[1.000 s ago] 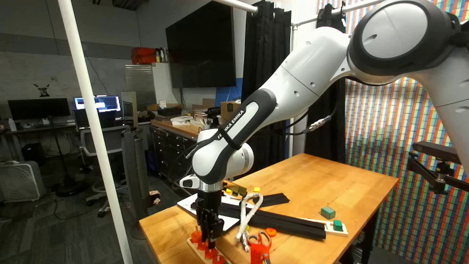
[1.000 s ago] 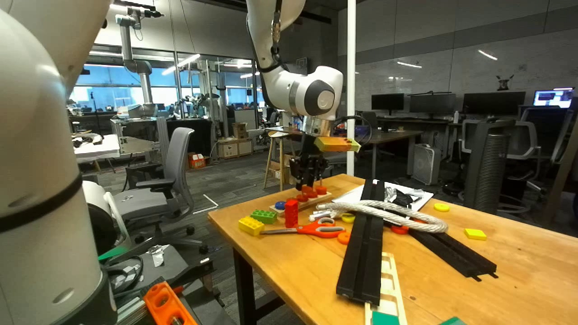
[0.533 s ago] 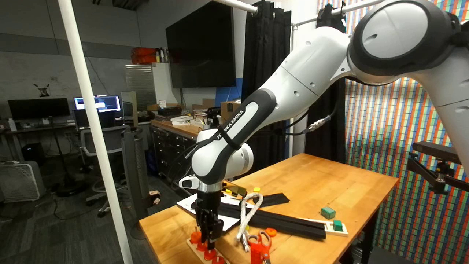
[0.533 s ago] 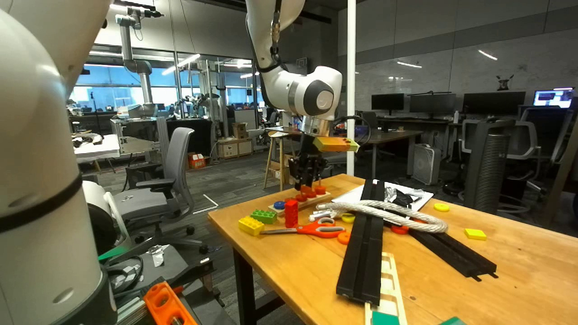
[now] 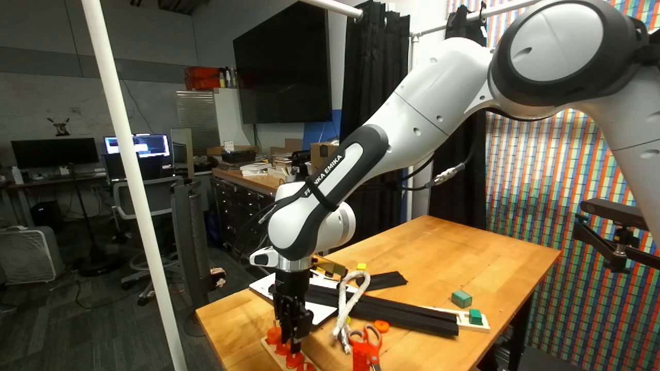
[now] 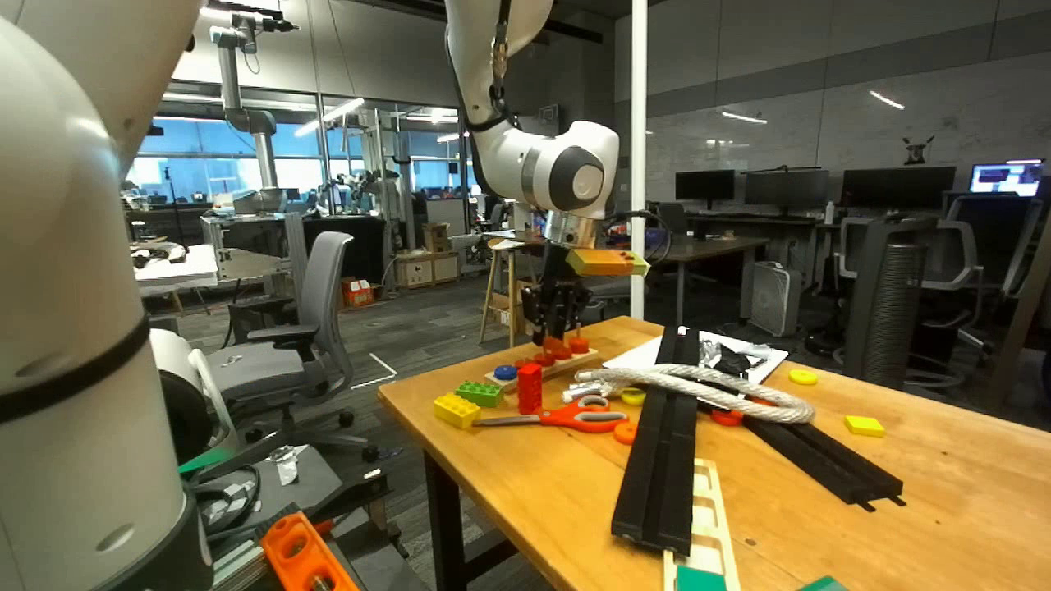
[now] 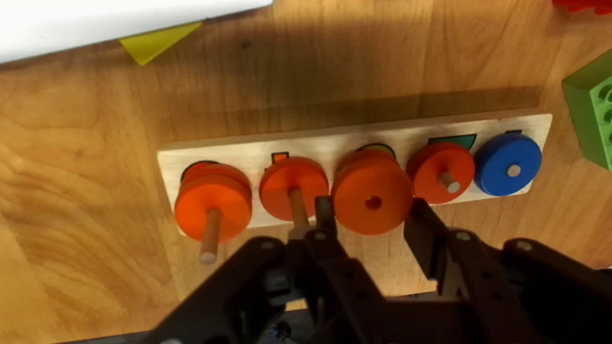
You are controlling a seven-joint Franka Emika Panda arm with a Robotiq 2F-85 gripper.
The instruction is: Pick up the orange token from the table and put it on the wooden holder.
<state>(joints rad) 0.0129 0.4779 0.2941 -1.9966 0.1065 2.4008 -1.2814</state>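
Observation:
My gripper (image 7: 373, 208) points down over the wooden holder (image 7: 234, 152) and is shut on an orange token (image 7: 366, 220), one finger on each side of it in the wrist view. The token's centre hole shows with no peg standing out of it. Whether the peg is inside the hole is hidden. The holder also shows in an exterior view (image 6: 587, 359). Other orange tokens sit on pegs beside it: a stack (image 7: 191, 212), a single one (image 7: 277, 186) and another (image 7: 428, 177). A blue token (image 7: 492, 165) is on the end peg.
Near the holder lie a red block (image 6: 530, 390), green brick (image 6: 480, 394), yellow brick (image 6: 456, 410) and orange scissors (image 6: 583, 419). A loose orange token (image 6: 625, 432), white rope (image 6: 722, 386) and black tracks (image 6: 661, 460) lie further along the table. A white sheet (image 7: 119, 24) shows in the wrist view.
My gripper has shifted a little to the left in both exterior views with the token still held. The wooden holder has slid slightly the same way.

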